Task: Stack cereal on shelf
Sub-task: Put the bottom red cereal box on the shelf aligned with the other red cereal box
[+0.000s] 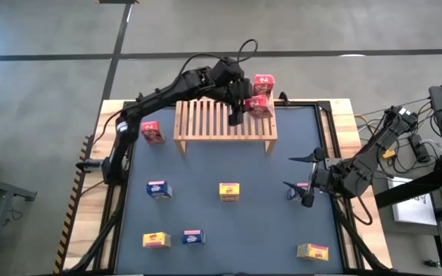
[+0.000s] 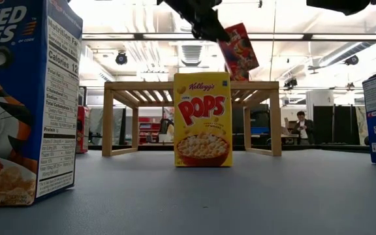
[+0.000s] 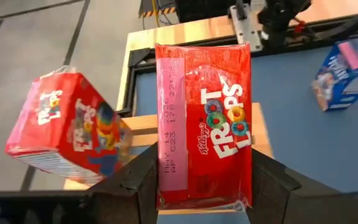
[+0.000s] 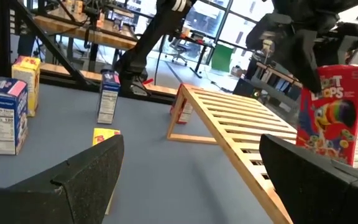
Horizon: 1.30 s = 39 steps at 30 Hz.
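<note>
The shelf (image 1: 225, 123) is a light wooden slatted rack at the table's far middle. One red cereal box (image 1: 263, 81) (image 3: 67, 130) stands on end at its far right corner. My left gripper (image 1: 238, 107) reaches over the shelf's right part, shut on a second red cereal box (image 1: 258, 106) (image 3: 204, 124) just above the slats. My right gripper (image 1: 298, 175) waits open at the table's right, beside a blue box (image 1: 301, 188). Other cereal boxes stand on the table. My left gripper pinches the red box between its two fingers (image 3: 135, 180), across two opposite narrow faces; the pink strip with a printed date (image 3: 169, 180) is on the top end. The fingers slant down from the table's left. The box is lifted clear above the shelf, top end up, and tilted (image 2: 240, 49).
On the table stand a red box (image 1: 153, 132) left of the shelf, a blue box (image 1: 159, 189), a yellow one (image 1: 229, 192) mid-table, and yellow (image 1: 156, 240), blue (image 1: 193, 237) and yellow (image 1: 313, 251) boxes near the front edge. The shelf's left and middle slats are bare.
</note>
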{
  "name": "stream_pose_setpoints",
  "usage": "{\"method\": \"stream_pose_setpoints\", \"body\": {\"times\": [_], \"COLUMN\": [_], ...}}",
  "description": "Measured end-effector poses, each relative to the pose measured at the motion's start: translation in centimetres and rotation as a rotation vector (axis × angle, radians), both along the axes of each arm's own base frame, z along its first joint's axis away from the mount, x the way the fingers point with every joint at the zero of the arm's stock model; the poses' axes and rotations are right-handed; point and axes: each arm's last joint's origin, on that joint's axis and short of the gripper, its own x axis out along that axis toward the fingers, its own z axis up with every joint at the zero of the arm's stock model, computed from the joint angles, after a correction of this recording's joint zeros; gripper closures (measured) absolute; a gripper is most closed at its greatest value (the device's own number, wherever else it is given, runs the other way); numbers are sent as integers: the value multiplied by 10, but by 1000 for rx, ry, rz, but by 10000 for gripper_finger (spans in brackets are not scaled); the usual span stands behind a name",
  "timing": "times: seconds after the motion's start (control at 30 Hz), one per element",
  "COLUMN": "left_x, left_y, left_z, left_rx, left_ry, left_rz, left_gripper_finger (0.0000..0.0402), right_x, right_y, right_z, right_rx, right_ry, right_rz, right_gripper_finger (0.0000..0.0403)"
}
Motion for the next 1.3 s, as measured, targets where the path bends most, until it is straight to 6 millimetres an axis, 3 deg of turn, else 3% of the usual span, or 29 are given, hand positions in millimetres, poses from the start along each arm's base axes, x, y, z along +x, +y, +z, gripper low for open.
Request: {"method": "stream_pose_setpoints", "body": {"times": [0.5,1.3], "left_x": [8,11], "left_y": [22,25], "left_z": [-22,-16], "left_rx": [43,52], "left_ry": [43,-30], "left_rz": [1,-11], "left_gripper_finger": [241,196], "right_x": [0,0], "right_y": [0,-1], "right_z": [-2,-2], "right_rx": [68,64], "right_ry": [-11,-12], "right_rz": [-16,-28], "right_gripper_finger": [39,39]}}
